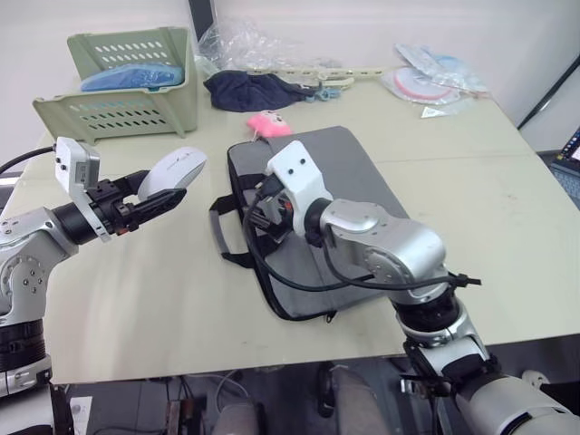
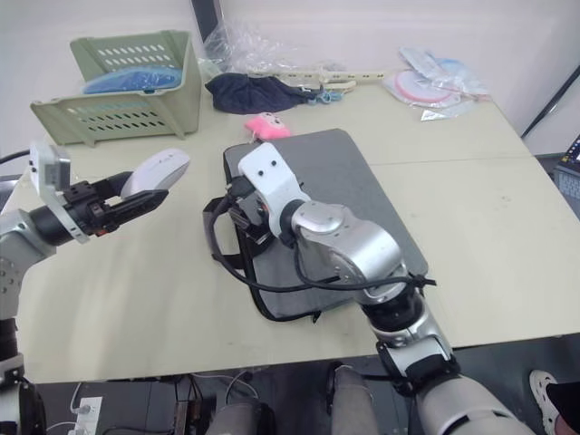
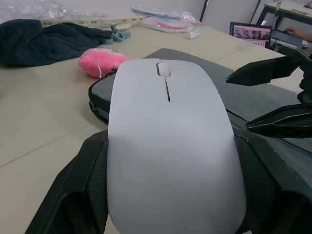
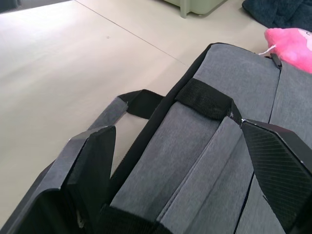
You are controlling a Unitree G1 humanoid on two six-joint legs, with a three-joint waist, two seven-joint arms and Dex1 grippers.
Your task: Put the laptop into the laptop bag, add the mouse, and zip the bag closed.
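Left wrist view: white mouse clamped between the left gripper's black fingers, scroll wheel facing up; held in the air beside the laptop bag, clear of the table
Right gripper: fingers spread wide over the bag's left edge by a black strap handle; clasping nothing
Step in hand: judged to be adding the mouse; needs the bag mouth held open by the right fingers, mouse carried low across the edge and slid flat inside before letting go; zipper teeth kept clear
Bag look: flat grey fabric, black trim and handles, lying on the table; bulk suggests laptop already inside, though laptop itself hidden
Nearby: pink plush toy just beyond the bag's far corner; green basket well apart
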